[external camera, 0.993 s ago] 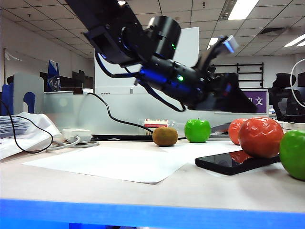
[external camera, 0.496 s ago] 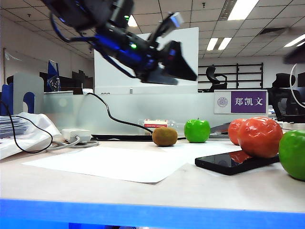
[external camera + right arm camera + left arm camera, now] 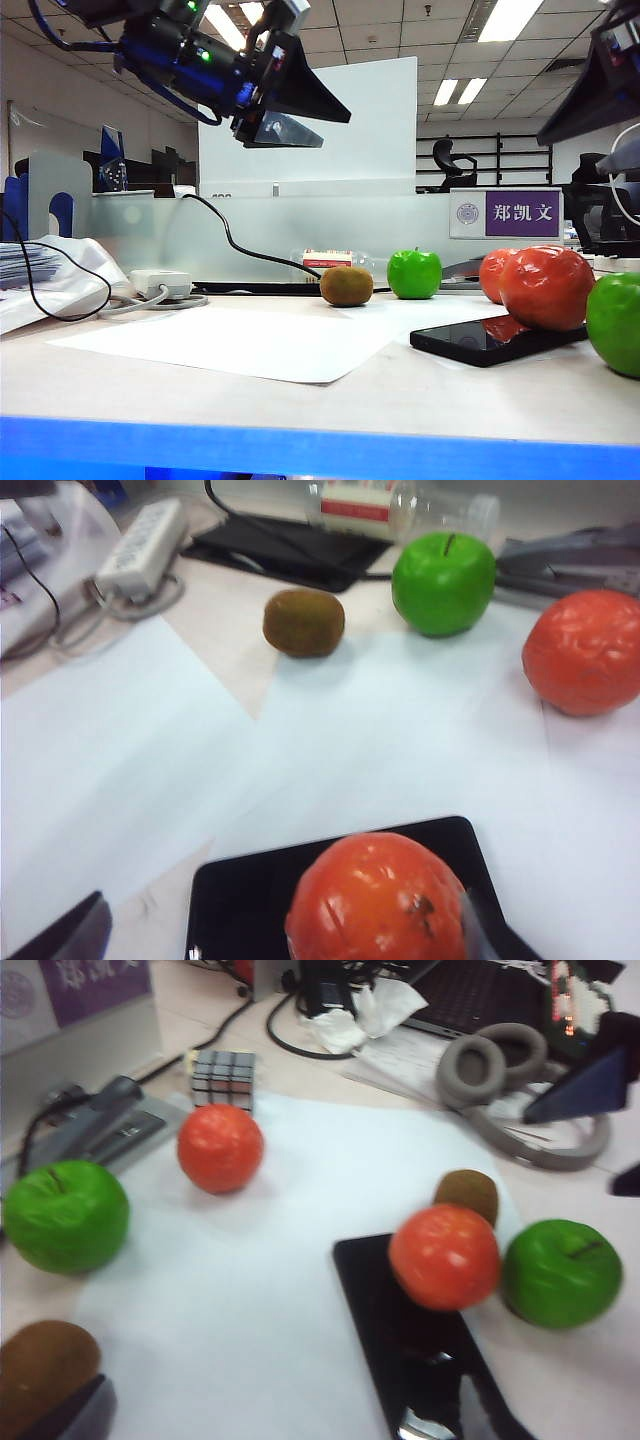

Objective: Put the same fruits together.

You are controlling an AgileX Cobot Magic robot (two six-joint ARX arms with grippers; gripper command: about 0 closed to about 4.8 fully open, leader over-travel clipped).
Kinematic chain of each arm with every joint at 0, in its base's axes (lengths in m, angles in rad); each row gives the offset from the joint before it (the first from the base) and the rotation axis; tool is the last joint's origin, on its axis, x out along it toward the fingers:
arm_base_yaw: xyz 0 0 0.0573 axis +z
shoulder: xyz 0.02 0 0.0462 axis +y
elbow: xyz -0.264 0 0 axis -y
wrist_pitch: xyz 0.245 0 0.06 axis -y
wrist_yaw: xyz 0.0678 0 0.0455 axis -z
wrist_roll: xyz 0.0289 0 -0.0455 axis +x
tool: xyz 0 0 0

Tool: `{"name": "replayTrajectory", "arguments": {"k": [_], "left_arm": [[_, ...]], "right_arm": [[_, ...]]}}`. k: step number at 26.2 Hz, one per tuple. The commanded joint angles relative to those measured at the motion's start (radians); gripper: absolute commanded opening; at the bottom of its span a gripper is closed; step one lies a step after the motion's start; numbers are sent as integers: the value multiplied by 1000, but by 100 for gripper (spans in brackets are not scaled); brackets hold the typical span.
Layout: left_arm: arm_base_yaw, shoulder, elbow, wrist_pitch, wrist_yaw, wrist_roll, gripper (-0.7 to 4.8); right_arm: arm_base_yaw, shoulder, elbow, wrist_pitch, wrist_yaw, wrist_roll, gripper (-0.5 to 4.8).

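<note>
At the upper left of the exterior view the left tool [image 3: 300,110] is held high above the desk [image 3: 420,395], fingers spread wide, gripping nothing. Along the far middle a kiwi [image 3: 346,286] lies with its long axis level, beside an upright green apple [image 3: 414,274]. Further right an orange-red fruit [image 3: 546,288] rests on a black phone [image 3: 480,342], from which it could be rolled by a careless nudge. At the upper right the right tool [image 3: 600,85] is likewise spread wide and empty.

Counted on the table: two green apples [image 3: 66,1216] [image 3: 560,1273], two kiwis [image 3: 467,1194] [image 3: 45,1370], two orange-red fruits [image 3: 220,1147] [image 3: 444,1256], one phone [image 3: 415,1345], one puzzle cube [image 3: 223,1077].
</note>
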Motion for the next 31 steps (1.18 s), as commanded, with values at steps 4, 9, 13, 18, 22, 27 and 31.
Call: {"name": "replayTrajectory", "arguments": {"k": [4,9,13,18,22,27,31], "left_arm": [[-5,-11,3,-171,25,104,479],[-7,-11,3,-238,24,142,479],[-5,-11,3,-245,25,151,479],[-5,-11,3,-265,25,153,479],[-5,-11,3,-275,25,153,479],[-5,-11,3,-275,31,163,479],[-5,-11,3,-275,40,168,479]], "right_arm": [[3,100,106,-151,0,-93,479],[35,188,167,-234,5,-185,479],[69,261,206,-262,8,-195,479],[102,315,241,-290,55,-244,479],[105,317,241,-287,106,-259,479],[105,317,241,-286,147,-275,479],[105,335,241,-290,151,-279,479]]}}
